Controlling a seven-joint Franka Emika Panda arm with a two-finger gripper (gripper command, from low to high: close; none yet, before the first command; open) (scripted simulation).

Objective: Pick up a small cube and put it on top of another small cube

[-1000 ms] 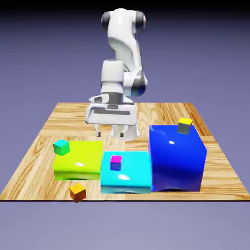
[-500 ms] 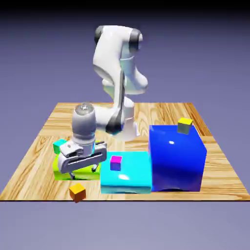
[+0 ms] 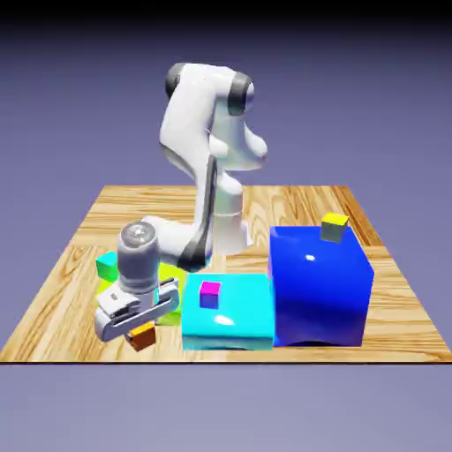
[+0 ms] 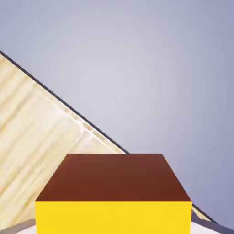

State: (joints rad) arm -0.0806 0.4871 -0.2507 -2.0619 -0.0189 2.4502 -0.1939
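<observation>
Seen from across the wooden table (image 3: 388, 309), a white robot arm (image 3: 190, 124) reaches down to the exterior view's left, its gripper (image 3: 141, 327) over a small orange-brown cube (image 3: 142, 336) near the front edge. Behind are a yellow-green block (image 3: 171, 305) and a teal cube (image 3: 107, 266); beside them, a cyan block (image 3: 228, 322) carries a magenta-topped cube (image 3: 209, 295), and a tall blue block (image 3: 318, 287) carries a yellow-topped cube (image 3: 334, 228). In the hand view, the fingers are closed on the orange-brown cube, its faces yellow and dark red.
</observation>
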